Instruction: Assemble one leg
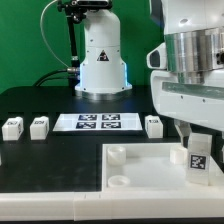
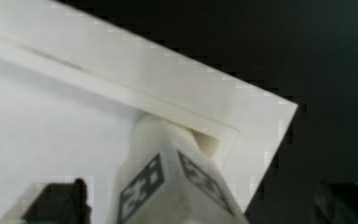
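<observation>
A leg (image 1: 199, 158), a small white block with a tag on its face, stands on the large white board (image 1: 150, 172) at its corner on the exterior view's right, a little tilted. My gripper (image 1: 196, 141) hangs straight over it. In the wrist view the leg (image 2: 172, 165) stands at the board's (image 2: 51, 120) corner between my two dark fingers (image 2: 55, 200), with a gap showing on each side, so the gripper (image 2: 199, 208) is open around it. Three more legs lie on the black table: two (image 1: 12, 127) (image 1: 39, 126) at the left, one (image 1: 154, 125) right of centre.
The marker board (image 1: 97, 122) lies between the loose legs. The robot's base (image 1: 102, 60) stands at the back. Two round sockets (image 1: 118, 153) (image 1: 118, 181) rise at the board's left corners.
</observation>
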### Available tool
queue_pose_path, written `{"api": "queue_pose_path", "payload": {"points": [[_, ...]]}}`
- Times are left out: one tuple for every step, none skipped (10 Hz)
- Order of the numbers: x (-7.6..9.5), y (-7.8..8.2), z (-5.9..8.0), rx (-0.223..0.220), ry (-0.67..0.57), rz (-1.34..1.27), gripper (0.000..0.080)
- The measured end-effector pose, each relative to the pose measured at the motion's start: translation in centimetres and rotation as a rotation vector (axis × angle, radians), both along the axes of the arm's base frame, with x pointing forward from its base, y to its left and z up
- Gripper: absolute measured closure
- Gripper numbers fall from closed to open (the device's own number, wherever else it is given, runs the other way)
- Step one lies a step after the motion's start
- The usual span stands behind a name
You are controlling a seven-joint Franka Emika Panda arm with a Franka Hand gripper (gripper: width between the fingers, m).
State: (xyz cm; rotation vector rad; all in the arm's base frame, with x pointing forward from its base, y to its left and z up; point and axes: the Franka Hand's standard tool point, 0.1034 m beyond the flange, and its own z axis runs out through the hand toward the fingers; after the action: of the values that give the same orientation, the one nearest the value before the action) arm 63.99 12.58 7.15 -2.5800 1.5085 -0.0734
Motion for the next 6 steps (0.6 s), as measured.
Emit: {"api": "queue_pose_path", "payload": {"points": [[0.01, -0.09, -0.01, -0.017, -0.013, 0.121, 0.0153], [0.0, -0.14, -0.02, -0.034, -0.022, 0.239, 0.0153], [-0.14, -0.31, 0.19, -0.081, 0.004, 0.466, 0.0151], [0.31, -0.54, 0.61, -0.11, 0.008, 0.635, 0.0151], [0.44, -0.83, 0.59, -0.122, -0.005, 0.729, 0.0151], [0.38, -0.78, 0.53, -0.119, -0.002, 0.705, 0.0271]]}}
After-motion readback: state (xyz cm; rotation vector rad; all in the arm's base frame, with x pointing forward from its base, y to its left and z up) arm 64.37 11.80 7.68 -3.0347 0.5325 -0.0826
